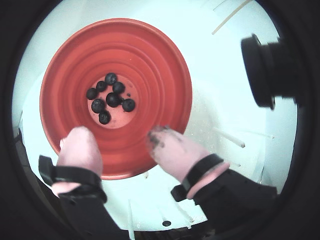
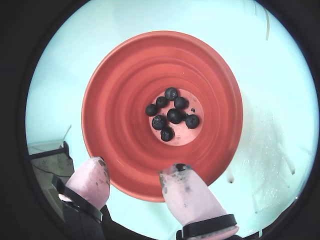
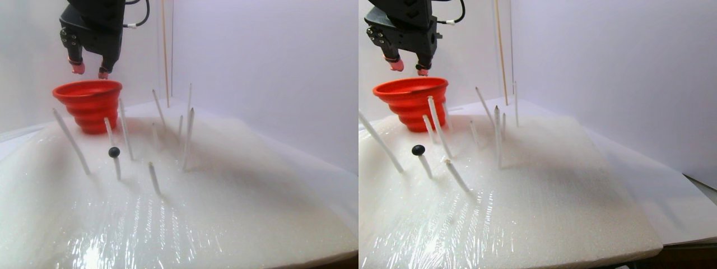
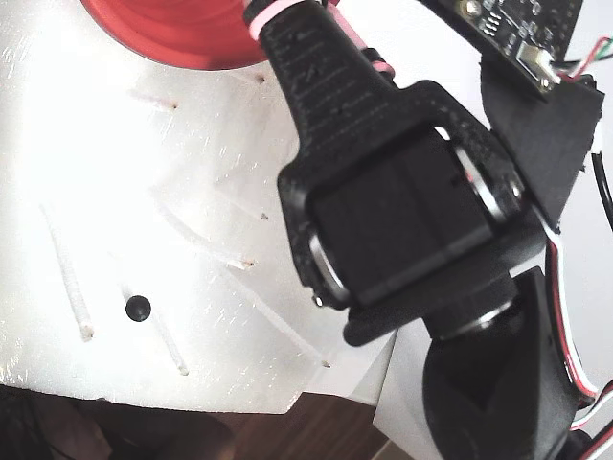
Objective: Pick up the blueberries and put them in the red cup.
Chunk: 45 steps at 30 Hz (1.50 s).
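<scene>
Gripper [image 2: 135, 177] hangs wide and empty over the red cup [image 2: 120, 125] while one blueberry [image 3: 113, 152], probably light and squashy, needs gentle side pinching.

Blueberries [image 2: 172, 114] inside red cup [image 2: 120, 100]

eight blueberries [image 2: 174, 116] in one red cup [image 2: 120, 120]; one outside.

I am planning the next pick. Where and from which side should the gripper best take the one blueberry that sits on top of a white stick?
Probably from above, closing on the round sides of the blueberry. It sits on the tip of a thin white stick, so only its top and sides are free. Other sticks stand close around it in the stereo pair view, so a sideways approach risks hitting them. The gripper hangs open above the red cup.
</scene>
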Each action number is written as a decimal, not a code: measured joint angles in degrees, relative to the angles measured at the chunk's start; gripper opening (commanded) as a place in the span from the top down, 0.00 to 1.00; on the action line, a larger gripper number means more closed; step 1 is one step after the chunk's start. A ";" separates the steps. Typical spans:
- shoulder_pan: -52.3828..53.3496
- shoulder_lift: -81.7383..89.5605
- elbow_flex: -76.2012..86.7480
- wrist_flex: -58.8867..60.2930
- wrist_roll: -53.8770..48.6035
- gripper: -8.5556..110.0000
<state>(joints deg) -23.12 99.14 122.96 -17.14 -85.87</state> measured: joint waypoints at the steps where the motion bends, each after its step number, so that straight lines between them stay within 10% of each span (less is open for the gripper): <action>1: 0.00 0.62 0.62 0.44 -0.44 0.76; 45: 4.22 23.03 17.93 17.67 -9.23 0.77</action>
<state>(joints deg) -18.90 122.17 140.89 0.53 -95.10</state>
